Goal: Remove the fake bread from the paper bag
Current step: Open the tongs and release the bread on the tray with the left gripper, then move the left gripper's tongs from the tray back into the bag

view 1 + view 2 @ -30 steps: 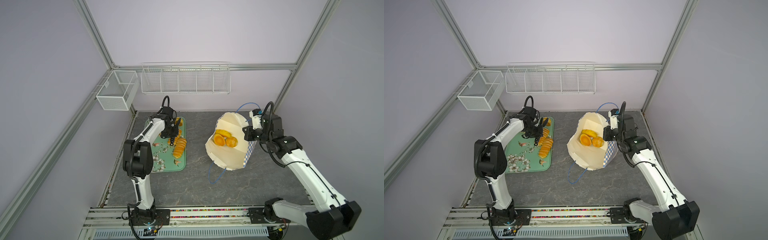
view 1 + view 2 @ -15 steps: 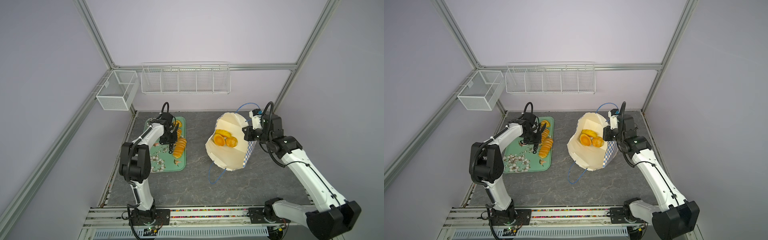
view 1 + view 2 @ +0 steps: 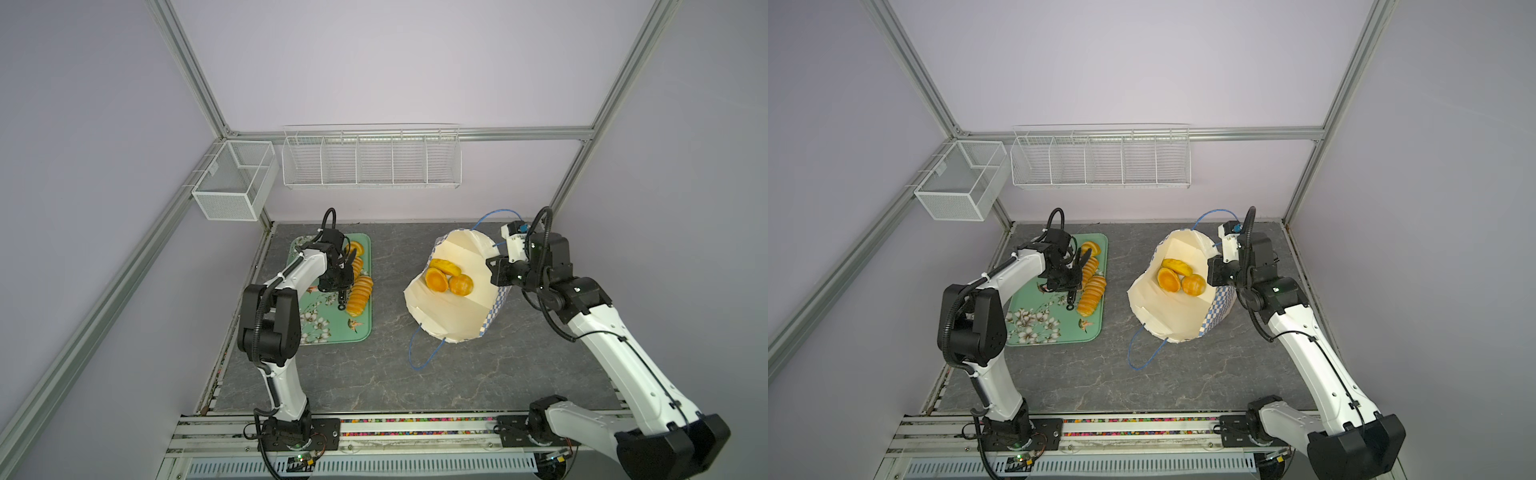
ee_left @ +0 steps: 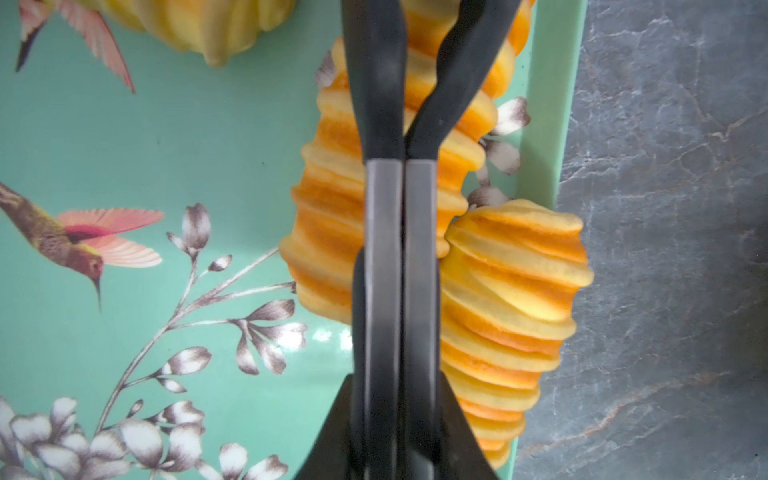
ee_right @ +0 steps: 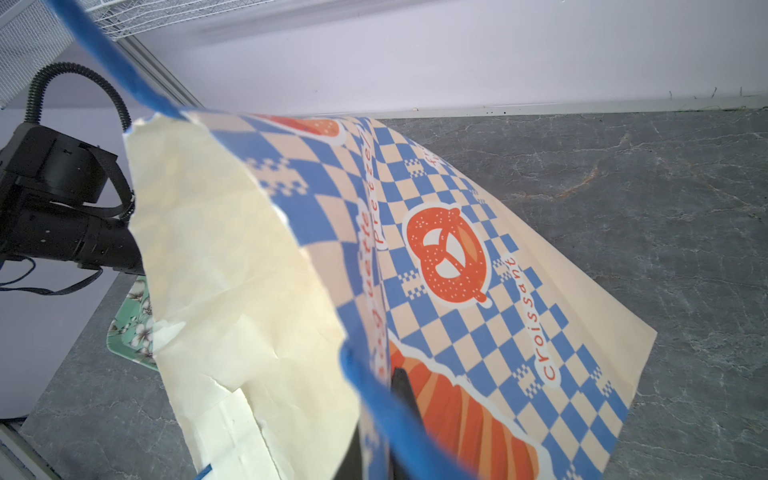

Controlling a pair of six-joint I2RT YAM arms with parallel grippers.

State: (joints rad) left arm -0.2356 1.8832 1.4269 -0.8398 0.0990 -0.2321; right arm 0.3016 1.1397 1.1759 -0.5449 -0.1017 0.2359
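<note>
Three glossy orange buns (image 3: pixel 448 279) are noted inside the tilted checked paper bag (image 3: pixel 451 320), its rim pinched by the right gripper (image 3: pixel 493 271). Ribbed golden loaves (image 3: pixel 360 293) are laid on the floral tray (image 3: pixel 318 330); the left gripper (image 3: pixel 341 305) is pressed together on a pair of tongs, close beside them.

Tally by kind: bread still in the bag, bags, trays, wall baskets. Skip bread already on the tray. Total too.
fake bread in the bag: 3
paper bag: 1
tray: 1
wall baskets: 2
Total: 7
</note>
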